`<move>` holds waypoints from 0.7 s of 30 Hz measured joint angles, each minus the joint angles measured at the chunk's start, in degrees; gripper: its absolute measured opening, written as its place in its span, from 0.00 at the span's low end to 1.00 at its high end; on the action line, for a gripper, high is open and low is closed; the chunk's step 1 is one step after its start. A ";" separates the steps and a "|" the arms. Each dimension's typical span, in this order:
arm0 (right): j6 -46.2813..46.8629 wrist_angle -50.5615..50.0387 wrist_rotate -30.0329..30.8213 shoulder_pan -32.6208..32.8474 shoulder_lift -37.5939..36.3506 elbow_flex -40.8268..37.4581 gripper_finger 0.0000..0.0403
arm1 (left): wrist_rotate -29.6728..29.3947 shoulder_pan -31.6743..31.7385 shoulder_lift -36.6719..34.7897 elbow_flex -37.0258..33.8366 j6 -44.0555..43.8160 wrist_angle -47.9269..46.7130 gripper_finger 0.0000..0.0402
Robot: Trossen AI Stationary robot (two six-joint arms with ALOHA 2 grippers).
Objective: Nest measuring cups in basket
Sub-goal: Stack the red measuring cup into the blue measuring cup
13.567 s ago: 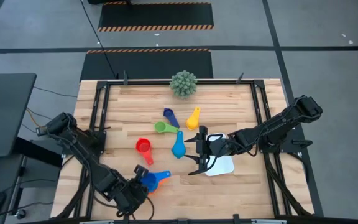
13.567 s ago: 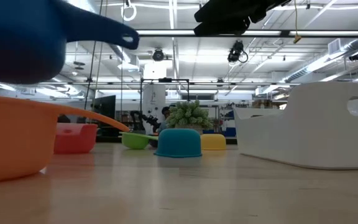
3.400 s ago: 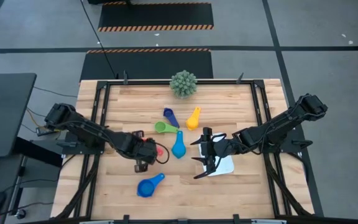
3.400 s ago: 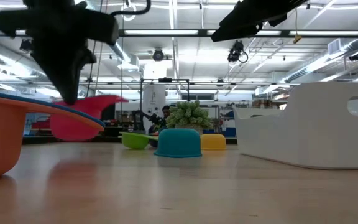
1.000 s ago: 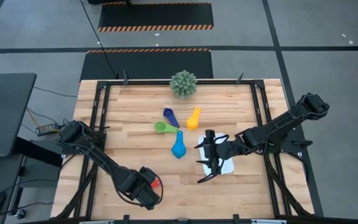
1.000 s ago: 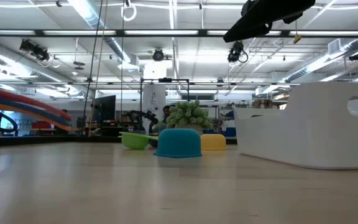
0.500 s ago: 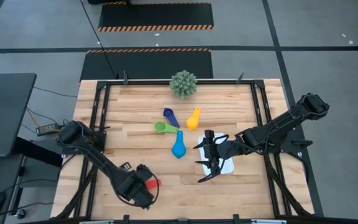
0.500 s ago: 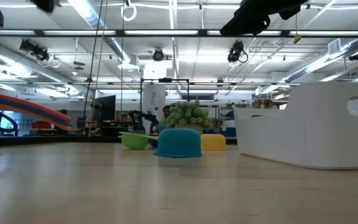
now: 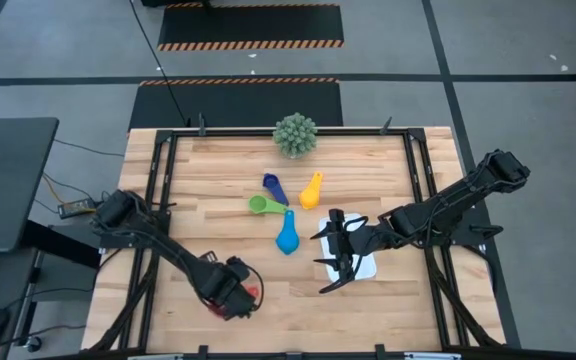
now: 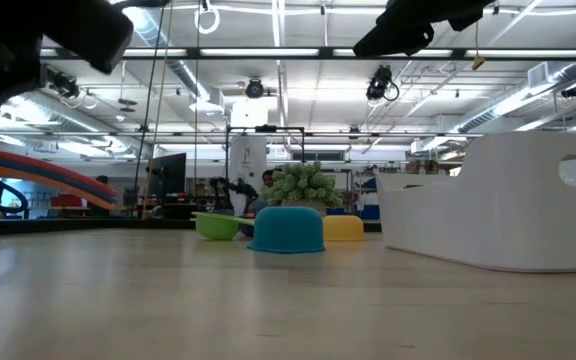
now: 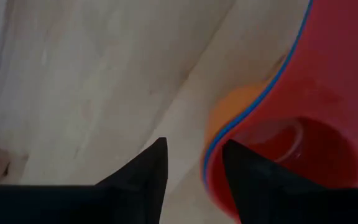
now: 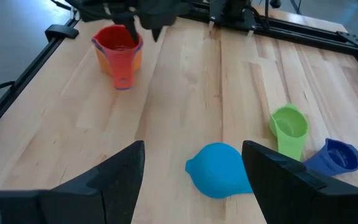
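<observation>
On the wooden table (image 9: pixel 198 190), left claw (image 9: pixel 230 290) spread above red cup (image 12: pixel 118 43); wrist view shows orange and blue nested beneath.

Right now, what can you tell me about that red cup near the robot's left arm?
The red measuring cup is a small scoop of glossy plastic, sitting upright and open-topped as the top of a stack: a thin blue rim and an orange cup show beneath it. The stack stands on the wooden table near its front left part, apart from the other cups and the white basket. The left gripper hovers right over it, fingers open, one finger at its rim; actual contact is unclear.
</observation>
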 joint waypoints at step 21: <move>-0.20 0.96 -0.78 0.00 0.00 -0.02 0.69 | -0.17 1.23 -2.51 -10.11 3.32 9.11 0.23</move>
